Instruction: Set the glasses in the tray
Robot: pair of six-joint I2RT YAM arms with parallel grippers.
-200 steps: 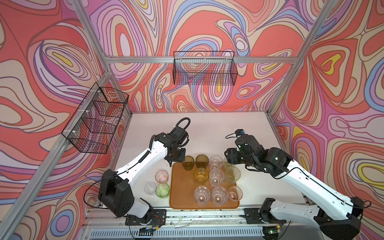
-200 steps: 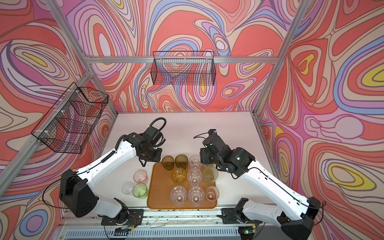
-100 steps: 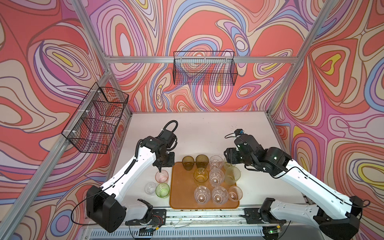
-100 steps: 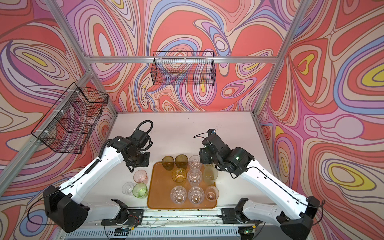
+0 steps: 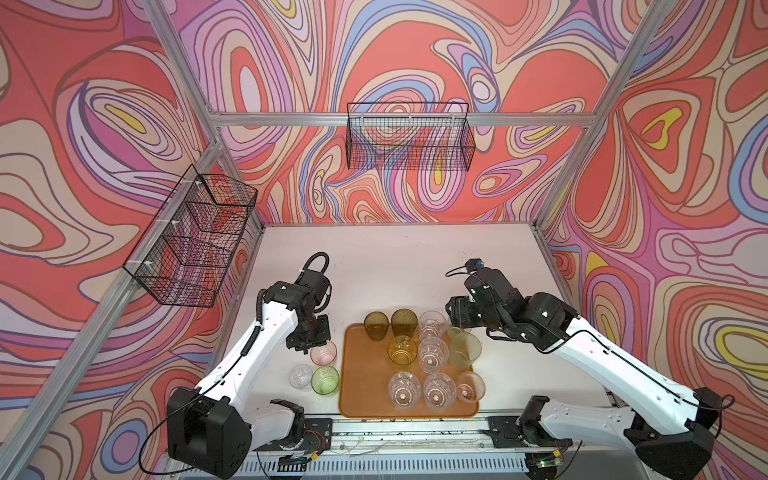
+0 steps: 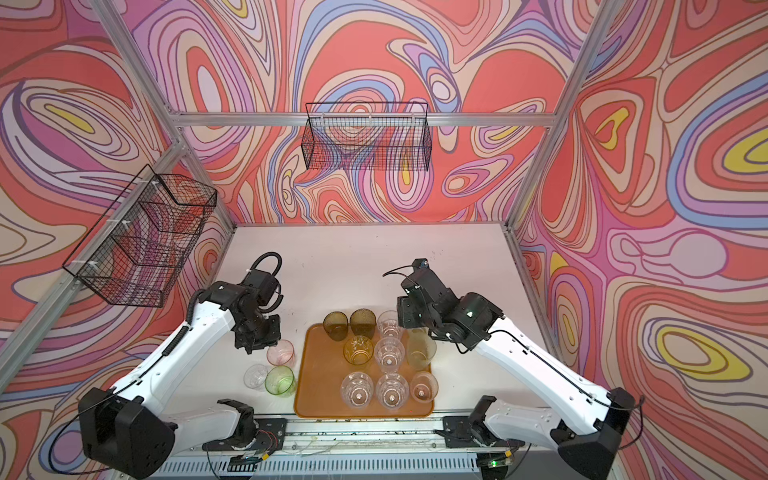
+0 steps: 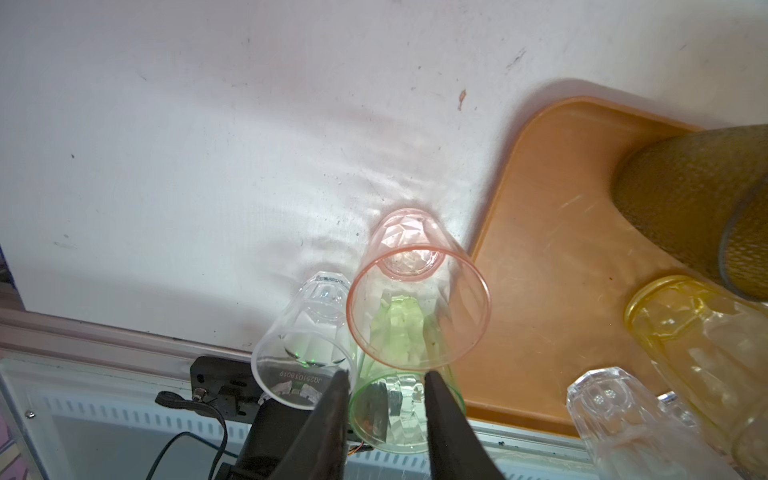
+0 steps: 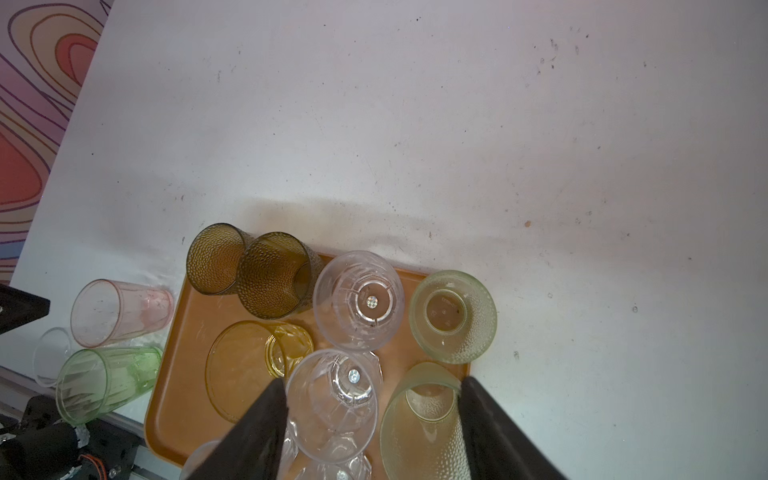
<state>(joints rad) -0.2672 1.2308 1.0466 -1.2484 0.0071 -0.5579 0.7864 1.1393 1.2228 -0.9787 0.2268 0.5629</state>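
My left gripper (image 7: 386,376) hangs over the table (image 5: 395,266) to the left of the tray (image 5: 361,386). Its jaws are a narrow gap apart and hold nothing, and in both top views it sits just beside the pink glass (image 5: 323,353), on that glass's far side. The pink glass stands upright on the table just outside the tray's left rim, and nearer to me a bright green glass (image 5: 325,380) and a clear glass (image 5: 301,376) stand with it, the three packed close; whether they touch I cannot tell. My right gripper (image 8: 372,384) hovers over the far right part of the tray, jaws wide apart and empty, above a clear tumbler (image 8: 332,403) and a pale green tumbler (image 8: 419,428) that stand in the tray. The other glasses are in the tray too: an olive-brown glass (image 5: 376,326) and a second olive-brown glass (image 5: 404,321) at its far edge, an amber glass (image 5: 402,350) just nearer than those, more clear ones through the middle and near edge, and a pinkish glass (image 5: 469,385) at the near right corner
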